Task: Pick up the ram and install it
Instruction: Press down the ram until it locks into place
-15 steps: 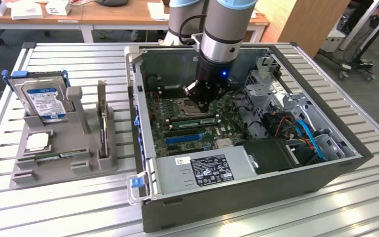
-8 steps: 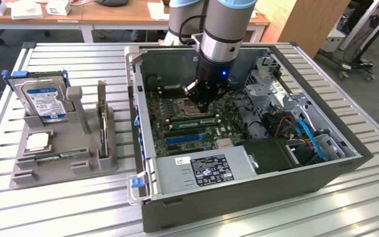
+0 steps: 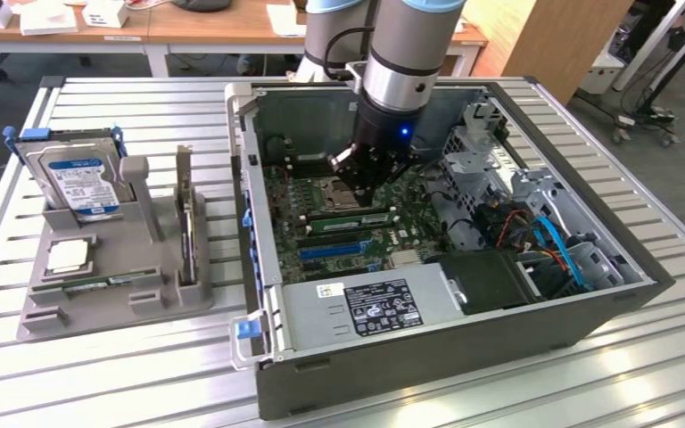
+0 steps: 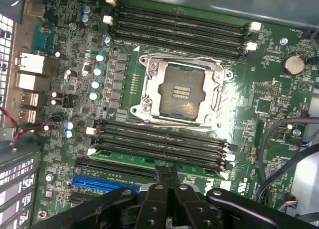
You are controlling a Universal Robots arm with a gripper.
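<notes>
Inside the open computer case (image 3: 438,357), the gripper (image 4: 168,173), its fingers pressed together on nothing, is just above the ram (image 4: 149,162), which is lying in a motherboard slot just beside the empty processor socket (image 4: 180,92).

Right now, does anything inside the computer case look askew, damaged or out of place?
Nothing stands out. The shut pincer sits over a green RAM stick lying level in a motherboard slot beside the empty CPU socket. The other RAM slots are bare.

Ram (image 4: 149,162) (partly behind fingers (image 4: 163,176))
</notes>
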